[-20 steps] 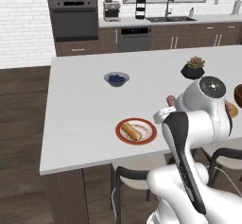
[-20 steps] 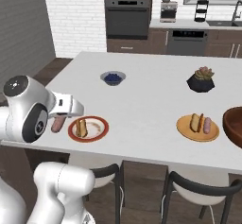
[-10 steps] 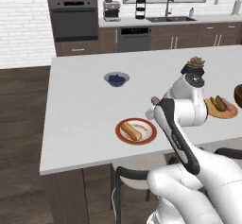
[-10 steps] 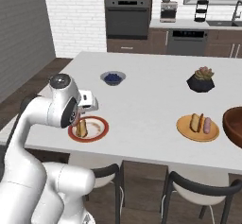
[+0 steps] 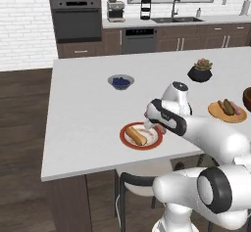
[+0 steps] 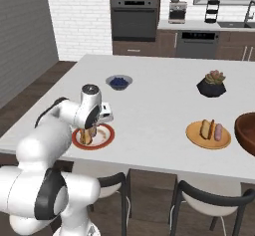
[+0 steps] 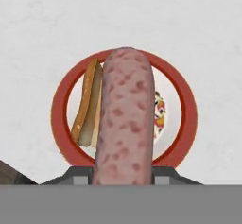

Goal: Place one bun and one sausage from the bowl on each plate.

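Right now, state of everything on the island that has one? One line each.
Two-finger gripper: shut on the speckled pink sausage, above the red-rimmed plate.
White plate with red rim: holds one bun, no sausage set down yet.
Tan-orange wooden plate: holds a bun and a sausage.
Dark reddish-brown wooden bowl: at the frame edge, contents not visible.
Small grey bowl: holds blueberries.

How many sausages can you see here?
2. One sausage is held in the gripper above the red-rimmed plate, beside the bun there. The other lies on the wooden plate. The bowl may hide more.
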